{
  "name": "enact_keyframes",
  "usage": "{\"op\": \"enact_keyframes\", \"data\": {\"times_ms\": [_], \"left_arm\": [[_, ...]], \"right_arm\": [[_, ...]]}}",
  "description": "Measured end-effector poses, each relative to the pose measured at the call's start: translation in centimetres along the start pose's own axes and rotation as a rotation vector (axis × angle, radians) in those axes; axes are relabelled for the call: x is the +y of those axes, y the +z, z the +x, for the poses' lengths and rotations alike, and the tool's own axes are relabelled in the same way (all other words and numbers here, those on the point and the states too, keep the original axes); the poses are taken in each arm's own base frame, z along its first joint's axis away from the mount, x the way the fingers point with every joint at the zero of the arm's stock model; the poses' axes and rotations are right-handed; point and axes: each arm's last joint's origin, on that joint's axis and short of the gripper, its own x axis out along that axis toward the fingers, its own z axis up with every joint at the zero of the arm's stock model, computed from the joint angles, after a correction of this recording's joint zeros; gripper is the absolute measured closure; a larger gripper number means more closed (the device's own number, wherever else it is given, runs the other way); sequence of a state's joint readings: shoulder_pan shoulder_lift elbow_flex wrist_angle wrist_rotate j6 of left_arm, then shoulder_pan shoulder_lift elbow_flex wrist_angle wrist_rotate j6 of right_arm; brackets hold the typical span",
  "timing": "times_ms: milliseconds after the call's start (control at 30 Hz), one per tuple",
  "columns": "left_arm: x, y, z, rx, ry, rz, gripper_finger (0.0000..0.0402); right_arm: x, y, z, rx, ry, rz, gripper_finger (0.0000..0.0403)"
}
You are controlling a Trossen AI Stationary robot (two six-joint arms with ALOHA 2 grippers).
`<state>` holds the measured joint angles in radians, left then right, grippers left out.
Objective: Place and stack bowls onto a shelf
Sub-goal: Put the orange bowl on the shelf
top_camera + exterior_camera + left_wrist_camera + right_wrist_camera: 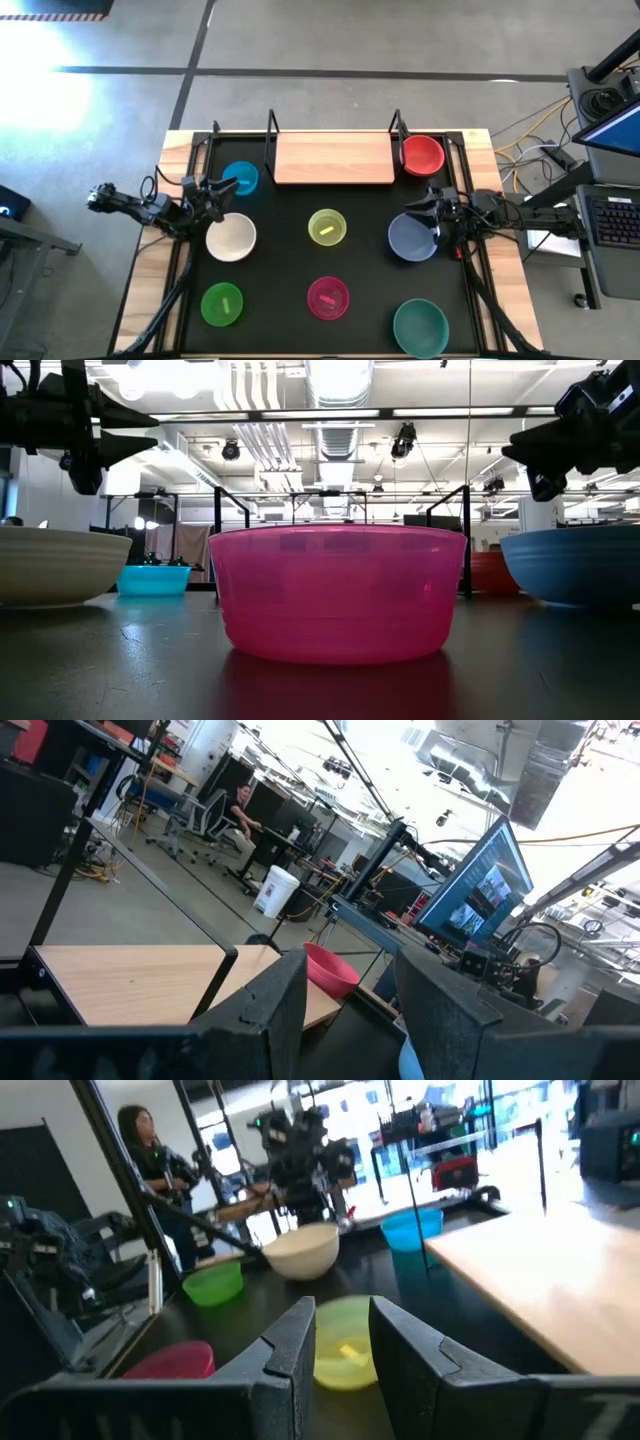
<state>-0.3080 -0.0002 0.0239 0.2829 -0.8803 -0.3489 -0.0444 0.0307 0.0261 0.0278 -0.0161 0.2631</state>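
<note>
Two hands [222, 196] [425, 212] above bowls [231, 238]

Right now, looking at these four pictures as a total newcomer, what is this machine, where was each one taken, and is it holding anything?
It is a robot with two dark arms at a table, each ending in a two-fingered claw. One picture looks straight down, one looks level across the table top, and two come from cameras on the wrists.

On the black mat lie seven bowls you can see: blue, white, yellow, grey-blue, green, magenta and teal. A red bowl sits beside the wooden shelf, which is bare.

The left claw hangs above the white bowl, the right claw above the grey-blue one. Both are part open, holding nothing.
</note>
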Motion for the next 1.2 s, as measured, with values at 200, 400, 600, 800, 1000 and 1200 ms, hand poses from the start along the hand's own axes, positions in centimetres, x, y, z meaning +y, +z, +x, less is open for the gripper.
{"op": "enact_keyframes", "data": {"times_ms": [200, 400, 600, 800, 1000, 1200], "left_arm": [[0.0, 0.0, 0.0, 0.0, 0.0, 0.0, 0.0265], [0.0, 0.0, 0.0, 0.0, 0.0, 0.0, 0.0265], [0.0, 0.0, 0.0, 0.0, 0.0, 0.0, 0.0265], [0.0, 0.0, 0.0, 0.0, 0.0, 0.0, 0.0265], [0.0, 0.0, 0.0, 0.0, 0.0, 0.0, 0.0265], [0.0, 0.0, 0.0, -0.001, 0.0, -0.001, 0.0265]], "right_arm": [[0.1, 0.4, 0.0, -0.049, -0.005, -0.012, 0.0316], [0.0, 1.1, 0.0, -0.132, -0.066, 0.006, 0.0316], [-0.6, 0.7, 0.1, -0.112, -0.255, 0.015, 0.0316], [-1.0, 0.7, 0.5, -0.126, -0.327, 0.031, 0.0316], [-0.5, 3.3, 0.7, -0.11, -0.351, 0.002, 0.0316], [-0.1, 6.0, 0.5, 0.131, -0.486, 0.076, 0.0316]]}}
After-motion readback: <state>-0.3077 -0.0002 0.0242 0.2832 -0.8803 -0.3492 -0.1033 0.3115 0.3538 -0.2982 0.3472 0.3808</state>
